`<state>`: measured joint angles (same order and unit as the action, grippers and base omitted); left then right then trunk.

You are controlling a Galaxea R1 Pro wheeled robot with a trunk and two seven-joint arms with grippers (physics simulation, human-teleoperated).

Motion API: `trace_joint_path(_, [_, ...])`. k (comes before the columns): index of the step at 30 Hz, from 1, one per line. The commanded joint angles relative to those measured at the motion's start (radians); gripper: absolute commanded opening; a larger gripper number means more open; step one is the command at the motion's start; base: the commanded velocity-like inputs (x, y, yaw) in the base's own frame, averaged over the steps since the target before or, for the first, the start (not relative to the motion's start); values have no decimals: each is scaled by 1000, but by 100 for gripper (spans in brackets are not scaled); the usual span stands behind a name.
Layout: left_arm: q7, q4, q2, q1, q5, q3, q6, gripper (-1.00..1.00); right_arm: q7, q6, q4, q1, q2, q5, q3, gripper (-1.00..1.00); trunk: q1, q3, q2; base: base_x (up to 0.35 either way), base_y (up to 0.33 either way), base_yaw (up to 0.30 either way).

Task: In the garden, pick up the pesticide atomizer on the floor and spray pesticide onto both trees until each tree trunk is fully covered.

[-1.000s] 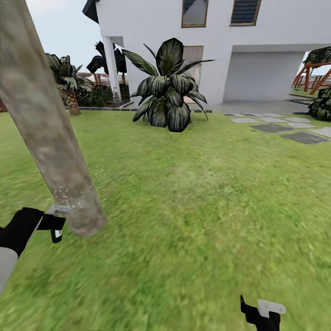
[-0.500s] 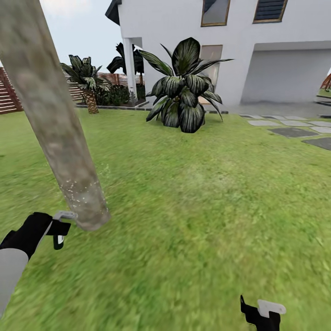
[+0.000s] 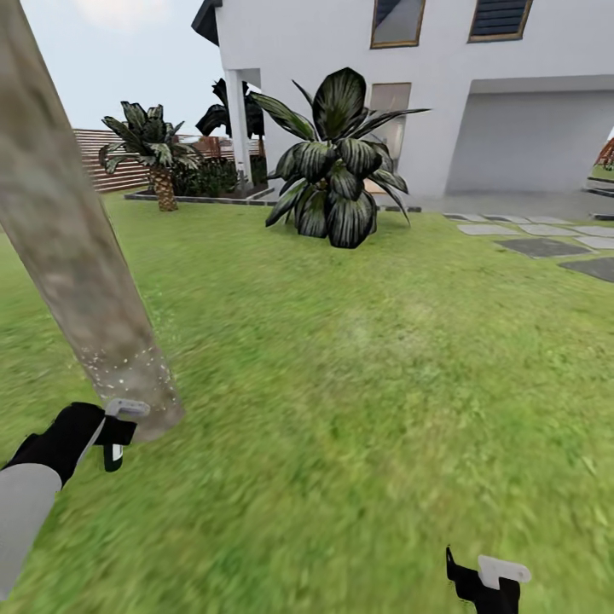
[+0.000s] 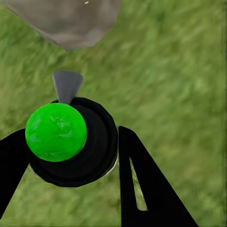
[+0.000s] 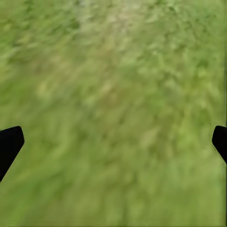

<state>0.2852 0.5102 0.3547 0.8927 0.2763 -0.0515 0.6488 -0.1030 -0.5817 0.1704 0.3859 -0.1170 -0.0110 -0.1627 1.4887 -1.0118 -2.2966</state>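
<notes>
Grass point(image 3: 367, 384) is spreading under both arms, with a tree trunk point(image 3: 68, 247) leaning at the head view's left, pale specks dotting its base. Left tool point(image 4: 71, 156) is clenching the pesticide atomizer point(image 4: 71, 142), its grey nozzle pointing at the trunk close by. Right tool point(image 5: 113, 142) is hanging released, fingertips spread wide over lawn.

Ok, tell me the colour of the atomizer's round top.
Bright green, clearest in the left wrist view.
</notes>
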Motion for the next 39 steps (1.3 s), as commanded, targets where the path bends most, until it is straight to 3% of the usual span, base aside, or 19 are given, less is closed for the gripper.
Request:
trace_joint_path(1, [8,0,-6,1,15,-5,3,-100,-1,-3,-1,1,0,-1,-1,100,0,-1,0,187,-234,14])
trace_joint_path(10, [7,-3,-10,0,16,-18,2,-100,-1,-3,-1,1,0,-1,-1,100,0,-1,0,140,-246,230])
trace_joint_path(14, [-23,-14,-9,-15,17,-113,-1,-100,-1,-3,-2,1,1,-1,-1,100,0,-1,0,19,-271,277])
trace_joint_path(16, [-36,-15,-9,-19,17,-130,-1,-100,-1,-3,-2,1,0,-2,-1,100,0,-1,0,67,-269,250])
trace_joint_path(33, [-41,-29,-11,-22,15,-137,0,-100,-1,-3,-1,1,1,-1,-1,100,0,-1,0,240,-183,82])
trace_joint_path(39, [-44,-56,-34,-40,-21,-140,-17,-100,-1,-3,-2,1,0,-1,-1,100,0,-1,0,70,-39,228])
